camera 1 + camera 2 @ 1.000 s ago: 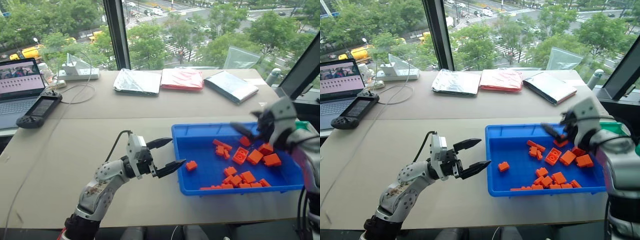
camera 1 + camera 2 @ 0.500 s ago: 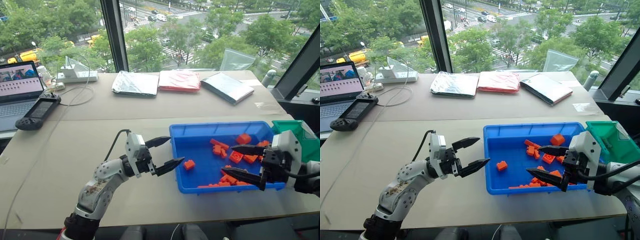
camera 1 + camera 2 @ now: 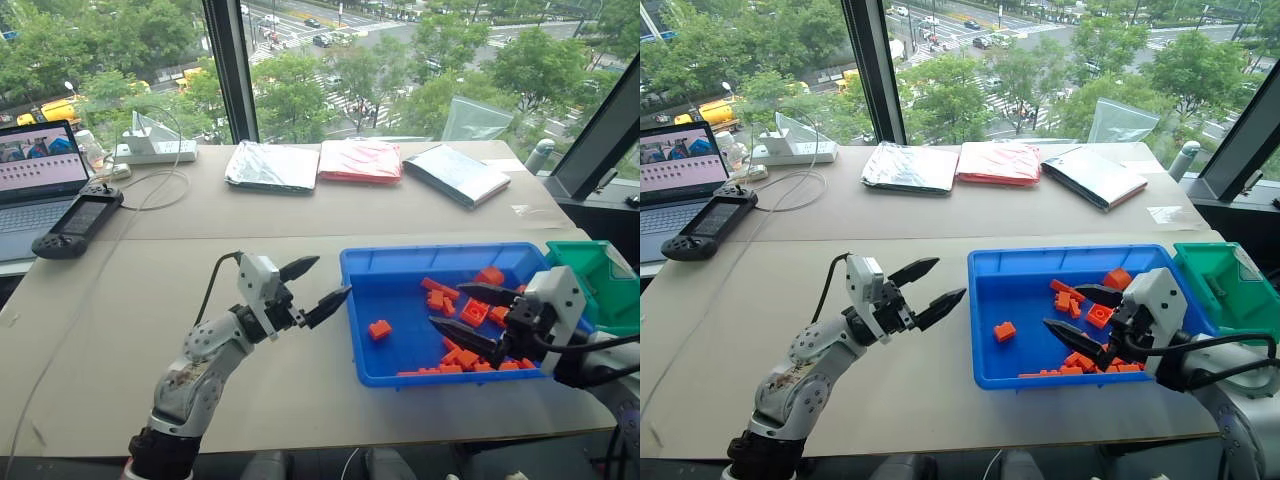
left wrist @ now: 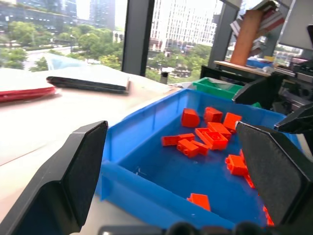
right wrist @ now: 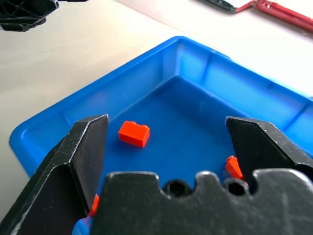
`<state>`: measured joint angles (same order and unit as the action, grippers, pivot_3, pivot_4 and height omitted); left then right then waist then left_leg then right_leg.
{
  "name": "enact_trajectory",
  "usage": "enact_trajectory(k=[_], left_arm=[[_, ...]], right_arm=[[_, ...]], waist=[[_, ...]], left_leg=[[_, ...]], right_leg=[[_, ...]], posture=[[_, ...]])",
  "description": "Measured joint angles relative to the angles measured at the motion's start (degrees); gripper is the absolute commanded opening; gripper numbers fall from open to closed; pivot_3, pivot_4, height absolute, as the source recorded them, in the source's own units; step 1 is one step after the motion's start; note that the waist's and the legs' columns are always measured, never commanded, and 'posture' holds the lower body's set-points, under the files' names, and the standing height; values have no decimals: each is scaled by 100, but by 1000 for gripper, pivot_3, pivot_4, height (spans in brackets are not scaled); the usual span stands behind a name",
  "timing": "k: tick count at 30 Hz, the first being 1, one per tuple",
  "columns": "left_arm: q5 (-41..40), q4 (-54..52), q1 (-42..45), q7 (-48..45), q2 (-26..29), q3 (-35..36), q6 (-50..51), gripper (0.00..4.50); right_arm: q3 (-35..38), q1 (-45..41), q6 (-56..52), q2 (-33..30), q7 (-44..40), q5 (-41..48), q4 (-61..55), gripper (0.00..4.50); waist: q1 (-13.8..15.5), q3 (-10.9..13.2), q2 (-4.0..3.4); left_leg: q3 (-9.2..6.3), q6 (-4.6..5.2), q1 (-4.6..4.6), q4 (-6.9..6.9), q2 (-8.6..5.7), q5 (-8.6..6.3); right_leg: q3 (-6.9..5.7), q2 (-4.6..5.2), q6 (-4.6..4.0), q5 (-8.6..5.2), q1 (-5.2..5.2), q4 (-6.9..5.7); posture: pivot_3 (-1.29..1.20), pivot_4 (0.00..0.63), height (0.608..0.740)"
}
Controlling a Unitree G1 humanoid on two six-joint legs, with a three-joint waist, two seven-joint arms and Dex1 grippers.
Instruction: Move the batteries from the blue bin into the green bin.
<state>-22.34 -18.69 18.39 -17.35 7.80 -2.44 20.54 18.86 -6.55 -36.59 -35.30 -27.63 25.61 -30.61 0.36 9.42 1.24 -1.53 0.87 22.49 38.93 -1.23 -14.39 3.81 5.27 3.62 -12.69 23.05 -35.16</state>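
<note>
- Plainly, the left gripper has its two black fingers spread wide and holds nothing; it hangs above the bare tabletop, just off the blue bin at that bin's 9 o'clock side, touching neither.
- The right gripper is spread wide too, empty, its fingers reaching over the bin's right half above the heap of orange bricks; whether a fingertip touches a brick cannot be told.
- The blue bin lies with its long axis running from 9 to 3 o'clock across the table, near the table's front edge.
- One single orange brick lies apart from the heap, toward the bin's 9 o'clock end; the floor around it is bare blue.
- The green bin stands just beside the blue bin's 3 o'clock end, near the table's right edge.
- Flat packets sit well apart at 12 o'clock, a laptop and a handheld controller at 10 o'clock.
</note>
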Motion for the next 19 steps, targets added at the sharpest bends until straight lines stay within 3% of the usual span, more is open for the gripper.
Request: enact_trajectory(k=[6,11,19], left_arm=[[710,661,540,1521,-701,355,38,4500],[1122,804,545,2046,-820,403,32,4500],[1313,804,524,2135,-826,421,54,4500]], right_arm=[[-339,-700,-54,705,2215,-1657,759,4419],[-582,-660,-39,1011,2555,-2036,767,4419],[-696,-584,39,1063,2541,-2282,846,4419]], waist=[[27,-2,-1],[20,-4,-3],[-1,-4,-2]], left_leg=[[0,-6,23,-10,-4,3],[2,-19,85,-6,-13,11],[9,-30,75,-1,-15,20]], right_leg=[[-1,-1,-2,1,27,-3],[9,11,-1,3,105,-28],[10,7,-2,3,107,-61]], posture=[[0,150,740],[0,150,740],[0,150,740]])
